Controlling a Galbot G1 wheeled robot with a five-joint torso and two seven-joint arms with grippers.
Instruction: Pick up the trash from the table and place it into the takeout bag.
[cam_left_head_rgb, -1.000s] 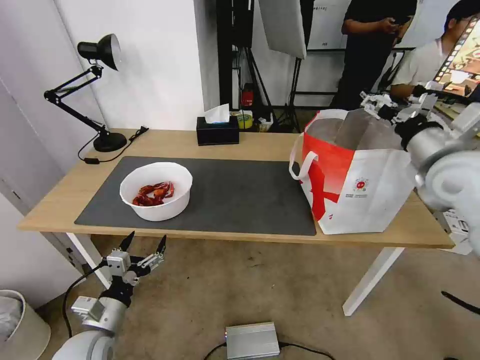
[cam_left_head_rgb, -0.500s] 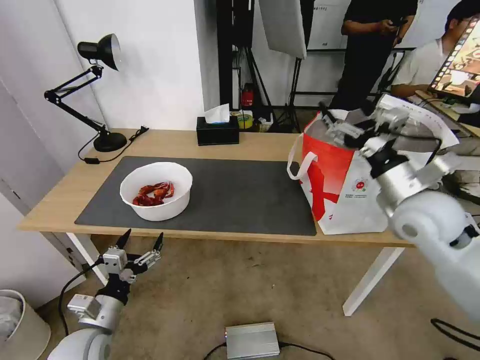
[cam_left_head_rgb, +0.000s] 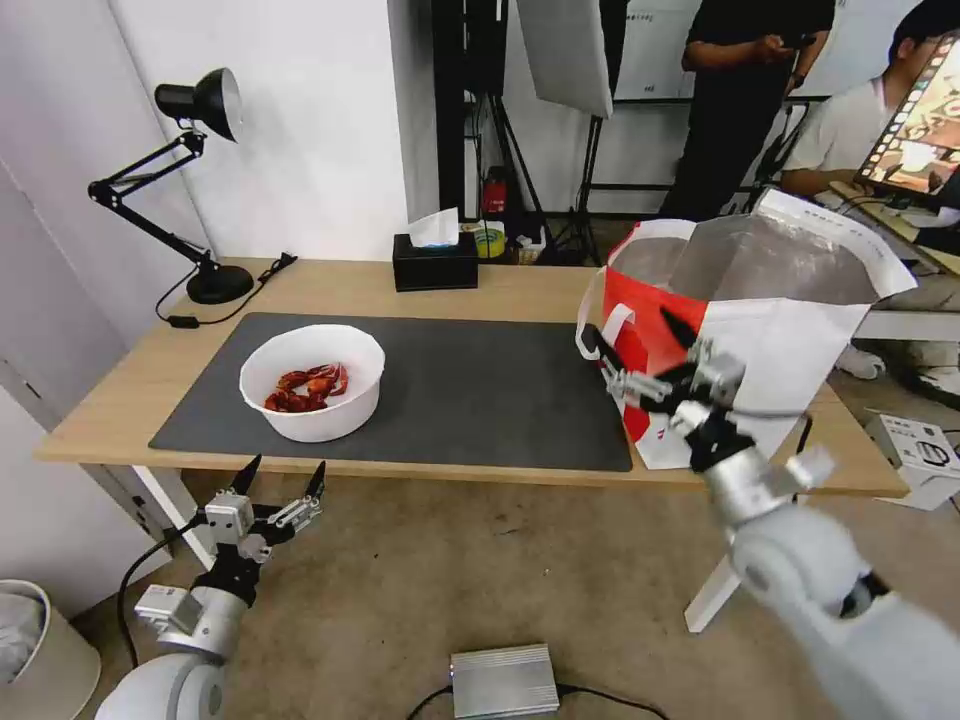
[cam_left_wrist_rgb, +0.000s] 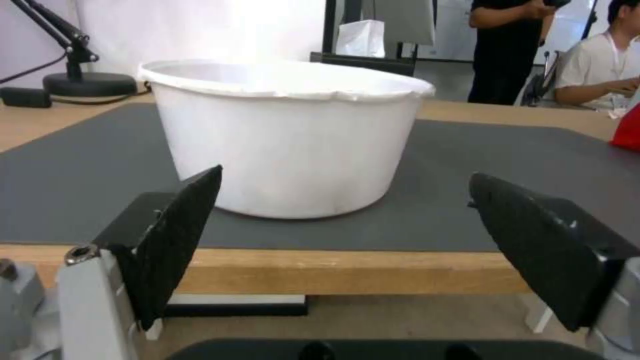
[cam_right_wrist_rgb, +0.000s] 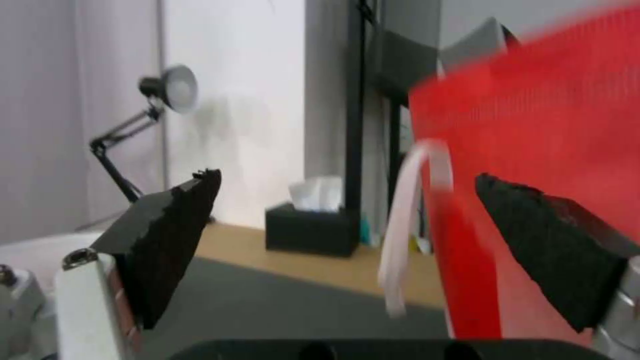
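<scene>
A white round bowl (cam_left_head_rgb: 312, 380) of red crayfish shells (cam_left_head_rgb: 308, 388), the trash in view, stands on the left of the dark grey mat (cam_left_head_rgb: 480, 390) on the light-wood table (cam_left_head_rgb: 330, 285). My left gripper (cam_left_head_rgb: 286, 468) is open just in front of the table's front edge, facing the bowl (cam_left_wrist_rgb: 287, 140) in the left wrist view, apart from it. The white and red takeout bag (cam_left_head_rgb: 760, 330) stands open on the table's right end. My right gripper (cam_left_head_rgb: 628, 330) is open and empty in front of the bag's left side, near its white handle (cam_right_wrist_rgb: 407, 225).
A black desk lamp (cam_left_head_rgb: 200, 100) stands at the back left and a black tissue box (cam_left_head_rgb: 435, 262) at the back middle. On the floor lie a silver box (cam_left_head_rgb: 503, 680) and a white bin (cam_left_head_rgb: 40, 650).
My right arm swung down from over the bag's open top to in front of its left side, staying open. The left gripper rose very slightly.
</scene>
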